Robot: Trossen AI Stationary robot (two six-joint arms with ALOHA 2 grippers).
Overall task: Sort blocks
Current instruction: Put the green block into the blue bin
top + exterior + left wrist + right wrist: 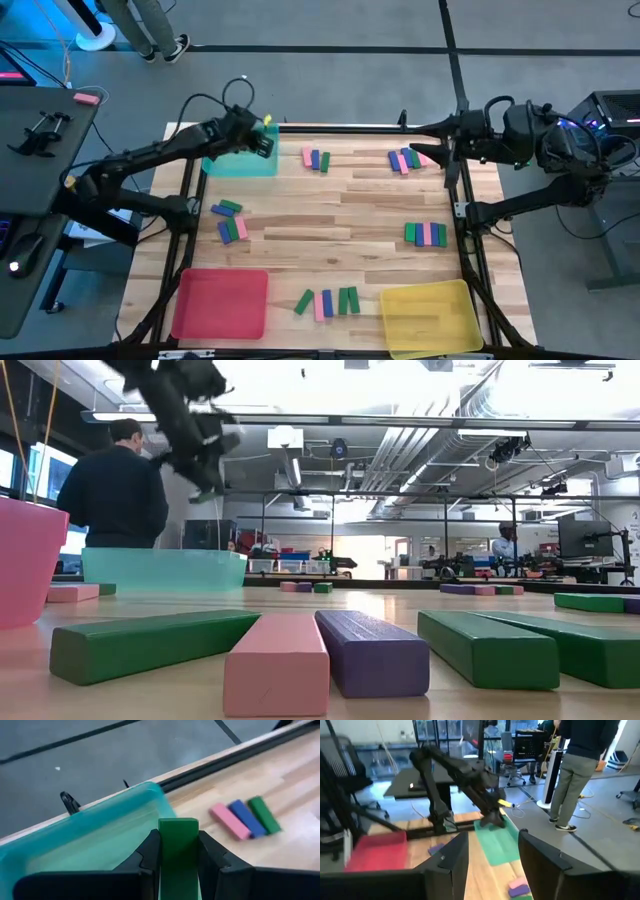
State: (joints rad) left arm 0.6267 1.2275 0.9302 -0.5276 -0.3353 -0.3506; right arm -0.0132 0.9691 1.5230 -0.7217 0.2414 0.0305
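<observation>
Left pincer point(178, 857) is clenched on a green block point(178, 850), held above the teal tray point(240, 162) at the table's point(330, 220) far left corner; the block's long axis runs straight out between the fingers, its free end pointing over the tray's floor, so the tray lies directly beneath and a release should drop it inside; right pincer point(490, 852) waits with fingers apart and nothing between them at the far right edge, well away; other blocks lie in small clusters on the table.

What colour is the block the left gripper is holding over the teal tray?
Green. The block shows best in the left wrist view, clamped in the left gripper.
</observation>
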